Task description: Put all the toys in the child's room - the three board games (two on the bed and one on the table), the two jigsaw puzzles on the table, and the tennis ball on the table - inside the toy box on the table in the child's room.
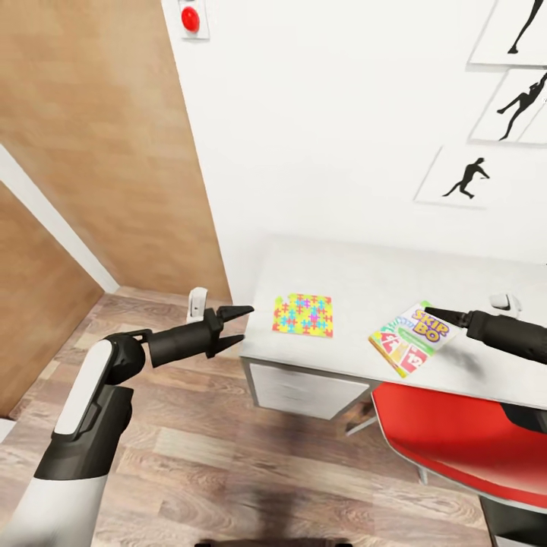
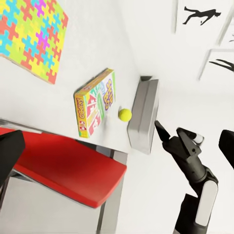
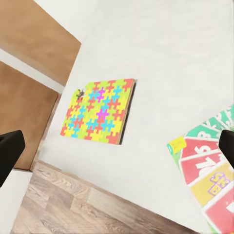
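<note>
On the light-grey table a multicoloured jigsaw puzzle lies flat near the left end. To its right lies the SKIP-BO board game. The left wrist view also catches the yellow tennis ball beside the grey toy box, both beyond the game box. My left gripper hangs open over the floor, just off the table's left edge. Over the game box's far corner, my right gripper is open and holds nothing.
A red chair is pushed in at the table's front right. White drawers sit under the table's left end. A wood-panelled wall is on the left, with plank floor below. Silhouette prints hang on the white wall.
</note>
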Tool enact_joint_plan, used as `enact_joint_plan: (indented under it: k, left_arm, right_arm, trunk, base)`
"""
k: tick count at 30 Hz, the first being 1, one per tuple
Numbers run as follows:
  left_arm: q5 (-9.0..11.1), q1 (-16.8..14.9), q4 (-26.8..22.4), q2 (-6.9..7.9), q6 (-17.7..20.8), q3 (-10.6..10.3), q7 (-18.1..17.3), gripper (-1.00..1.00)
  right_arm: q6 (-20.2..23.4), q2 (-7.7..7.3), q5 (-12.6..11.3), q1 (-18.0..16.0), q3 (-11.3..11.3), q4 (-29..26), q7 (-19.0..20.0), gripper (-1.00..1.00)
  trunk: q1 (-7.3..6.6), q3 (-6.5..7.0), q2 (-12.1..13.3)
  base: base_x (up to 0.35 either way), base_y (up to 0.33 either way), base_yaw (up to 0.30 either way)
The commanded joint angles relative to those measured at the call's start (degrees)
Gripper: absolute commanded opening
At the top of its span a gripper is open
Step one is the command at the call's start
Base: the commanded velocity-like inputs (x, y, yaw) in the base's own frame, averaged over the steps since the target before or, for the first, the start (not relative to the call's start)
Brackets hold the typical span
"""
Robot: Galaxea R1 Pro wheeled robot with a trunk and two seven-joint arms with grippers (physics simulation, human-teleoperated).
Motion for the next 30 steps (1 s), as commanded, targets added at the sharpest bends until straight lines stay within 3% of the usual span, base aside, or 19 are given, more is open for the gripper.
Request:
enact_joint_plan:
  k: [1,11,19,30]
  left_arm:
    - [0.60,-0.04,-0.04,0.04,-0.02,-0.03,0.60,1.00]
    - [0.26,0.14,0.07,0.29,-0.07,0.21,0.62,1.00]
    - [-3.04,0.18,0.15,0.01,-0.08,0.16,0.58,1.00]
    - [-4.78,0.26,0.17,0.02,-0.08,0.16,0.57,1.00]
  right_arm:
    - [0.24,0.00,0.54,-0.07,-0.05,-0.01,0.57,1.00]
    - [0.24,0.95,0.51,-0.05,0.09,-0.02,-1.66,1.00]
    - [0.24,2.01,0.50,-0.05,0.20,-0.03,-2.27,1.00]
    - [0.24,2.44,0.45,-0.15,0.23,-0.03,-2.48,1.00]
  trunk:
    - [0.03,0.01,-0.09]
    - [0.03,0.93,-0.09]
    - [0.03,1.67,-0.09]
    - [0.03,2.67,-0.09]
  base:
    - [0.007,0.135,-0.102]
    - [0.004,0.066,-0.124]
    - [0.001,0.018,-0.142]
    - [0.000,0.005,-0.148]
